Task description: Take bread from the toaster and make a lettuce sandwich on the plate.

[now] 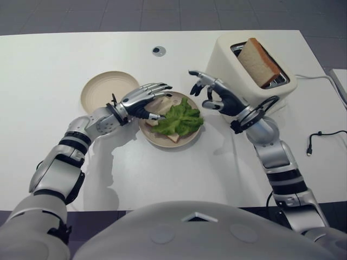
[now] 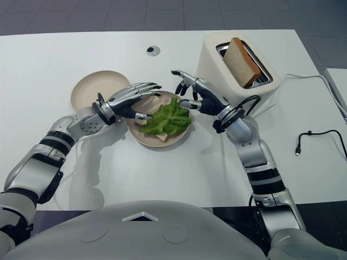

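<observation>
I see a smooth white table [image 1: 43, 81], a little shiny. The toaster [image 1: 227, 67] at the upper right looks like matt cream plastic. The left hand [image 1: 142, 102] and right hand [image 1: 218, 96] are shiny silver metal with dark parts. The lettuce [image 1: 180, 119] is crinkly, the bread [image 1: 259, 60] in the toaster soft and rough. The plate [image 1: 181, 144] looks matt.

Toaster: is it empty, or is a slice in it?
Not empty: one bread slice stands in the slot of the toaster, leaning and sticking out well above the top.
</observation>
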Available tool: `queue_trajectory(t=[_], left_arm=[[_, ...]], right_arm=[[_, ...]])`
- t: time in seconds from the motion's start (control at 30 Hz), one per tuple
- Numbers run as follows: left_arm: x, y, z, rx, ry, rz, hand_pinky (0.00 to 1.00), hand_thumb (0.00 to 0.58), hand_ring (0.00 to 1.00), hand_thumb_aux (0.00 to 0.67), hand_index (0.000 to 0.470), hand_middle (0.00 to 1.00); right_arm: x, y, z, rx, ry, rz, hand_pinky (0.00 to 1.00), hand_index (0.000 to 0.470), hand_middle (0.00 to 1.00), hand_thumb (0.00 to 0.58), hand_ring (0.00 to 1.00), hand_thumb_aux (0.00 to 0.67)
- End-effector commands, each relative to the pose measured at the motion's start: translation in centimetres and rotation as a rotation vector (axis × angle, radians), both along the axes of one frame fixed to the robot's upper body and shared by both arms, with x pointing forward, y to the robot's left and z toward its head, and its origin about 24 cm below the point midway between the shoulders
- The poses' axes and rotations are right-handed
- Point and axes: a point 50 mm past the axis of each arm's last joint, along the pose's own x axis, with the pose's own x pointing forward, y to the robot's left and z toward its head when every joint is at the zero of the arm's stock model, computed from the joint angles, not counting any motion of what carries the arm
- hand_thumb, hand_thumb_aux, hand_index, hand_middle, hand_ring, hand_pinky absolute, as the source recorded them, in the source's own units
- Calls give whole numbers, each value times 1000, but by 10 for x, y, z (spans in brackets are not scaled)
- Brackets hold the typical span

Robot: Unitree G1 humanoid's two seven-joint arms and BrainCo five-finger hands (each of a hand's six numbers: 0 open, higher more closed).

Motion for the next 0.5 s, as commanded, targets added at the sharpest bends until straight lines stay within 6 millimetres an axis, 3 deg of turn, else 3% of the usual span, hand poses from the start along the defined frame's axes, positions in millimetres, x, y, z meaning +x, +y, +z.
queue_trajectory(t=[0.03,0.17,0.3,0.4,0.5], left_arm=[[0,10,4,-4,-13,42,0,0,0,0,0,0],[1,9,4,-10,-15,57,0,0,0,0,0,0],[4,6,3,-11,-11,66,0,0,0,0,0,0],[5,4,3,-11,-9,66,0,0,0,0,0,0],[7,2,3,-7,-8,65,0,0,0,0,0,0]], right_arm=[[-14,-22,26,27,-38,3,0,0,0,0,0,0],[-25,-45,54,20,-137,-27,0,0,0,0,0,0],[-21,-85,77,-45,-213,-219,0,0,0,0,0,0],[-11,-114,73,-179,-179,-393,0,0,0,0,0,0],[-10,-119,63,-274,-153,-418,0,0,0,0,0,0]])
